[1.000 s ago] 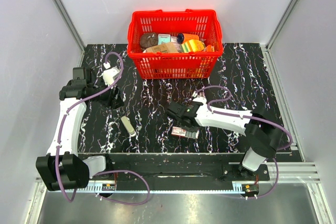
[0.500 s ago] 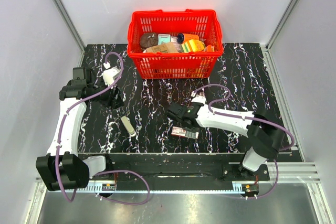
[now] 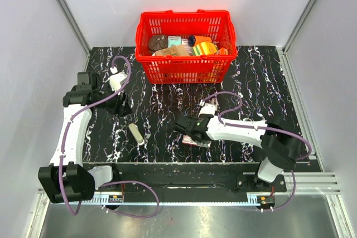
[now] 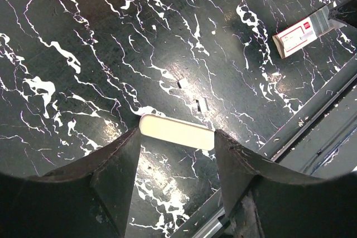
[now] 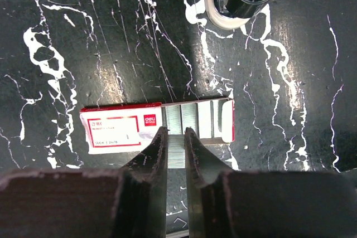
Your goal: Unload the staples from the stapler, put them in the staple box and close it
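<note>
The stapler [image 4: 177, 132] lay ungripped beneath my wide left jaws; unloading, I judged, was undone. My right jaws hung narrow over the staple box [image 5: 120, 126] to its right; whether they pinched anything I couldn't tell.

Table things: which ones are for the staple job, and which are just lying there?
For the job: stapler, staples pinched in the right gripper, staple box under it.
Just lying there: red basket with its packets inside.

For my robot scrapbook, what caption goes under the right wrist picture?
Right gripper, jaws almost together, poised at the silver staples in an open red-and-white staple box on the black marbled table.
</note>
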You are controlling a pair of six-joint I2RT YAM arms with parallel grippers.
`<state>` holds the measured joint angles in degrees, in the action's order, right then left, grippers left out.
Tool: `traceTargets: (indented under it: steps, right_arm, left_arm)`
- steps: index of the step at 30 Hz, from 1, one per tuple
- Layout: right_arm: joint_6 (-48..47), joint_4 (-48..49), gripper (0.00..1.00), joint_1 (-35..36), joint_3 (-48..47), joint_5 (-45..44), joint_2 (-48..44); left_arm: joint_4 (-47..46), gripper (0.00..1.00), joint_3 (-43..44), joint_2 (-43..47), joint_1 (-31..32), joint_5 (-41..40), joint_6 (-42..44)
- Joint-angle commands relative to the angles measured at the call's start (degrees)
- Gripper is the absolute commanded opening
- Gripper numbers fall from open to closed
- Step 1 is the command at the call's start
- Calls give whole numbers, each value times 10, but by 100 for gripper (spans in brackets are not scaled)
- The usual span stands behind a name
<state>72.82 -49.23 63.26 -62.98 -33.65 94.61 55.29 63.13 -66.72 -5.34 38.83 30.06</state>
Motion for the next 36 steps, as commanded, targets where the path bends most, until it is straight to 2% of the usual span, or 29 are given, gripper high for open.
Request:
traceTargets:
  steps: [1,20,36]
  right_arm:
    - [28,-3,0,8,-13,-41,14]
    - [20,71,0,25,41,-58,33]
    - [19,78,0,25,57,-67,29]
  left_arm:
    - [3,60,1,23,-5,23,6]
    - [8,60,-17,48,-5,9,10]
    - [8,60,-19,46,-5,6,10]
